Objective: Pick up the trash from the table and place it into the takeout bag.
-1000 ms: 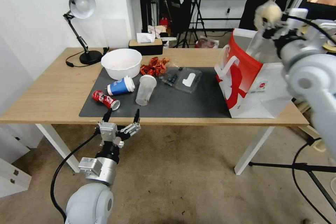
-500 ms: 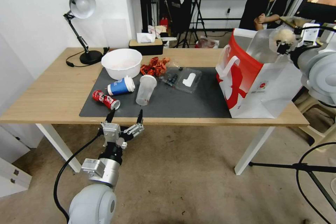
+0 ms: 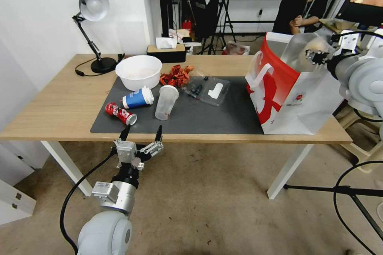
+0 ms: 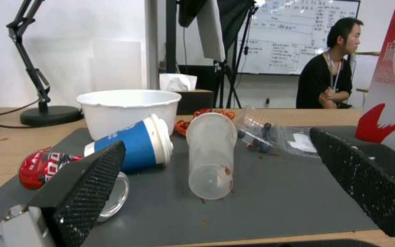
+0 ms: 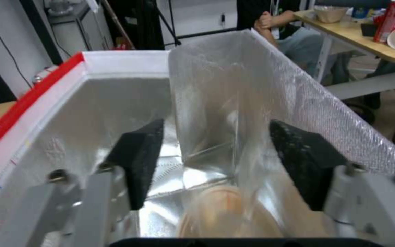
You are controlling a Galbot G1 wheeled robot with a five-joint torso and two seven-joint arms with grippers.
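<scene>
On dark grey mat of light-wood table (image 3: pixel 60 103): crushed red soda can (image 3: pixel 119 113), blue paper cup (image 3: pixel 137 98) and clear plastic cup (image 3: pixel 165 102), all on sides. White-and-red takeout bag (image 3: pixel 291 91) upright at right end, mouth open; beige lump (image 5: pixel 227 212) blurred inside.

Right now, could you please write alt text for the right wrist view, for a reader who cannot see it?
The right gripper, fingers spread open and empty, points nearly level over the open takeout bag, whose inside is silver foil. A blurred beige object is falling into the bag just below the fingers.
</scene>
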